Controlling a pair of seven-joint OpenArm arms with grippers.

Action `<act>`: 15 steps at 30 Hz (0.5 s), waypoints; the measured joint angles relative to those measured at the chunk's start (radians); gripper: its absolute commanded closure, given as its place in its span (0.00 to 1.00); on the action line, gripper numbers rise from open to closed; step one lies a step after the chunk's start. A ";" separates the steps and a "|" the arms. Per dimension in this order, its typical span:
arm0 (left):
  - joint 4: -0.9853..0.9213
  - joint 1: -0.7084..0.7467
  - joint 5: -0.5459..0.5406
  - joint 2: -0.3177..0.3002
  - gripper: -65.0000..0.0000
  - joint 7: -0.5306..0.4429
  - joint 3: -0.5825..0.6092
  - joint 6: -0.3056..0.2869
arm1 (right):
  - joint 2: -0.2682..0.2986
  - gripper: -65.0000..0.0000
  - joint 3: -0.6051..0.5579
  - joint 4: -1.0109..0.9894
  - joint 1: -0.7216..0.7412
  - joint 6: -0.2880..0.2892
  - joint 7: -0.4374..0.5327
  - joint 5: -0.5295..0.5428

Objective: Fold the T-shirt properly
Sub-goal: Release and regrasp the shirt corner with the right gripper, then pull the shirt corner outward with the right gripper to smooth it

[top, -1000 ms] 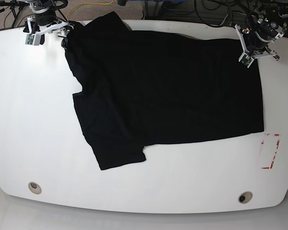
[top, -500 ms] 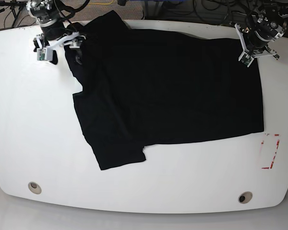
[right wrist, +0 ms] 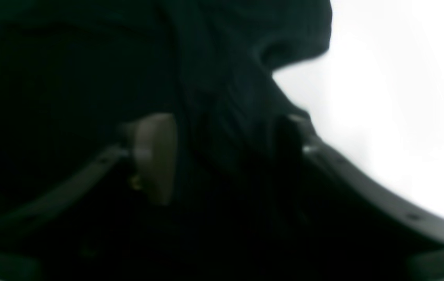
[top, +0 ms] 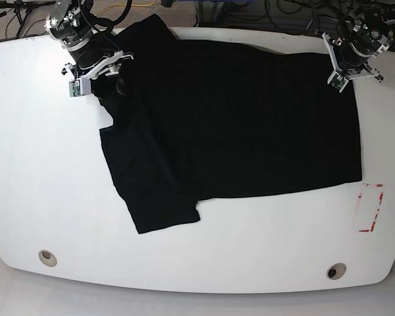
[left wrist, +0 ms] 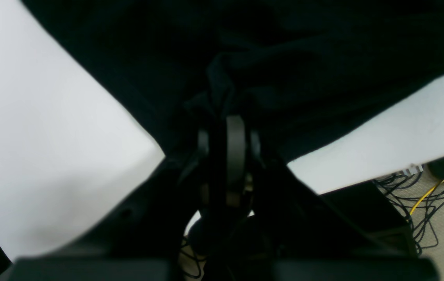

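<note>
The black T-shirt (top: 230, 125) lies spread flat on the white table (top: 39, 164), one sleeve pointing toward the near edge. My left gripper (top: 342, 78) sits at the shirt's far right corner. In the left wrist view it (left wrist: 225, 117) is shut on a pinched bunch of T-shirt (left wrist: 284, 58) cloth. My right gripper (top: 97, 72) is down on the shirt's far left edge. In the right wrist view it (right wrist: 222, 132) stands open, and a raised fold of the T-shirt (right wrist: 225, 58) lies between its two fingers (right wrist: 155, 156). The lettering is not visible.
A red-outlined mark (top: 370, 207) sits near the table's right edge. Two round holes (top: 47, 257) (top: 336, 270) are near the front edge. Cables (top: 276, 16) lie on the floor behind the table's far edge.
My right arm has moved right and toward the near side, from beside the shirt onto its far left edge, and its jaws have narrowed around a fold. The left arm has stayed put.
</note>
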 measured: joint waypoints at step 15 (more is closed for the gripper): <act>0.000 -0.016 0.000 0.000 1.00 0.000 0.000 0.000 | 0.066 0.85 0.025 -0.204 0.018 0.000 0.020 0.014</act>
